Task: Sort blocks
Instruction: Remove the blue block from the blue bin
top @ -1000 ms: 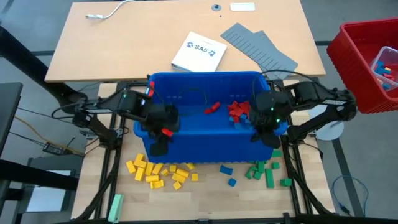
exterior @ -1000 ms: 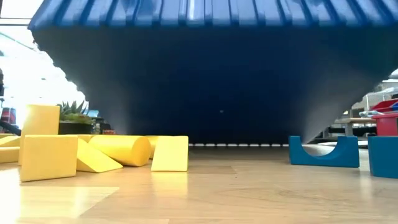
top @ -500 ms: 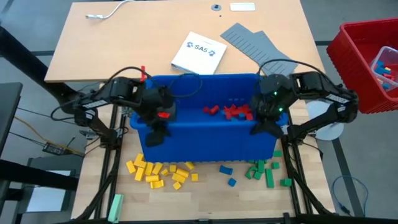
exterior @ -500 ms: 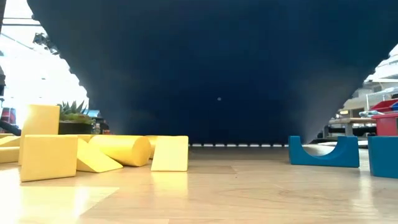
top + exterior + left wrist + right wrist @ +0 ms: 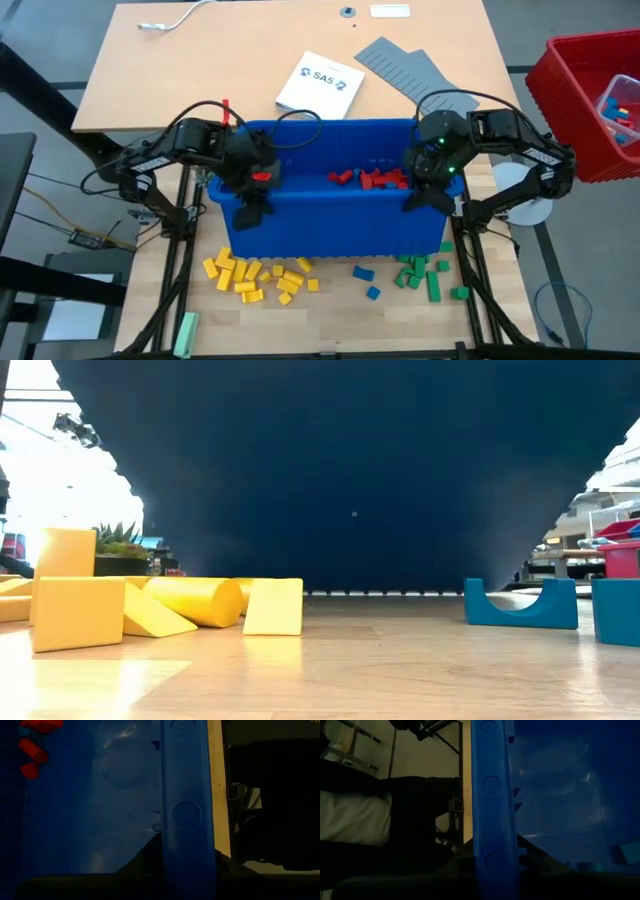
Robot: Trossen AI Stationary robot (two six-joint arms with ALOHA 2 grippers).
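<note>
The blue bin [image 5: 330, 225] is tipped toward the table's far edge. Its near wall faces up and its dark underside [image 5: 350, 470] fills the low view. Several red blocks [image 5: 365, 180] lie in a row deep inside it, and some show in the left wrist view [image 5: 32, 750]. My left gripper [image 5: 248, 205] is shut on the bin's left rim and my right gripper [image 5: 420, 198] on its right rim. On the near table lie sorted yellow blocks [image 5: 255, 275], blue blocks [image 5: 365, 275] and green blocks [image 5: 425, 275]. My left gripper pinches the bin's left side rim [image 5: 185, 835], one finger inside the wall and one outside, lying across the rim. It slants downward. The bin is held tipped, its near side raised. My right gripper pinches the bin's right side rim [image 5: 492, 840] the same way, one finger inside and one outside, slanting downward. Whether the bin's low far edge touches the table I cannot tell.
A red bin [image 5: 590, 100] with blocks stands off the table's right. A white booklet [image 5: 318, 83], grey ridged panels [image 5: 415, 75] and a white cable [image 5: 170, 22] lie on the far table. A pale green bar [image 5: 185, 330] lies near left. Yellow blocks [image 5: 150, 610] sit close before the bin.
Both grippers have risen and gone toward the table's far edge, keeping hold of the bin's rims. The bin has tipped farther toward the far edge, its near wall swinging up. The red blocks have slid from loose clusters into one row.
</note>
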